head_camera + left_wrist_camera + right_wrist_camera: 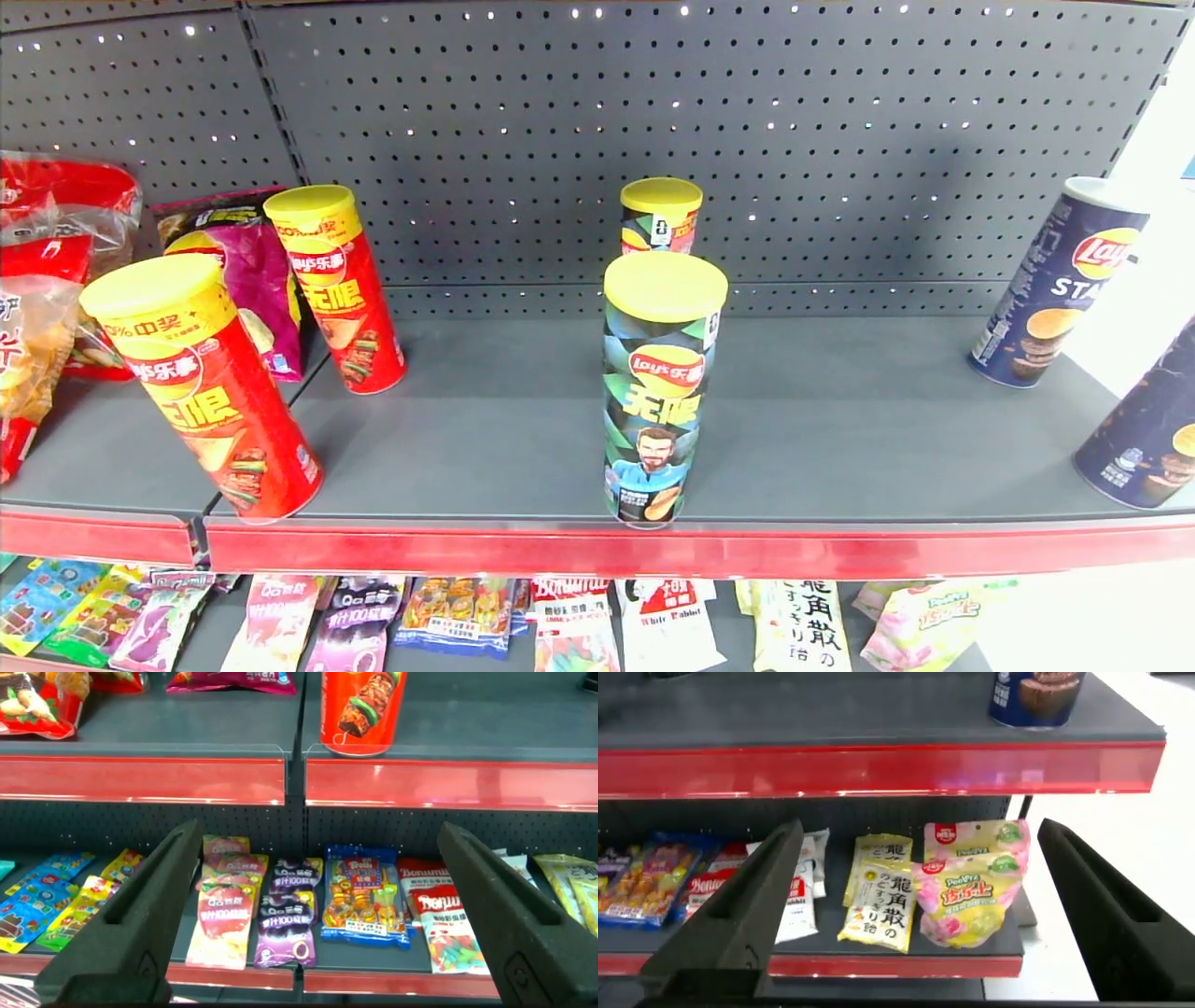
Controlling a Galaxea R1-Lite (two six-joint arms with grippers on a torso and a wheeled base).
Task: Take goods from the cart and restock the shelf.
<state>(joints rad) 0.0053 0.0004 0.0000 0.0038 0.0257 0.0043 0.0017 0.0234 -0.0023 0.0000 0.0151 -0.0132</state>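
The grey shelf (840,420) carries chip cans. Two red cans (201,383) (336,285) stand tilted at the left. A green-and-black can with a yellow lid (658,387) stands at the front centre, and another like it (660,217) stands behind at the back panel. Two dark blue cans (1060,280) (1144,429) lean at the right. My left gripper (318,924) is open and empty, level with the lower shelf, below a red can (363,709). My right gripper (920,915) is also open and empty, below a dark blue can (1035,695).
Snack bags (56,271) crowd the upper shelf's left end. The lower shelf holds rows of candy bags (280,915) (971,896). A red front lip (653,551) edges the upper shelf. Bare shelf lies between the centre cans and the blue cans.
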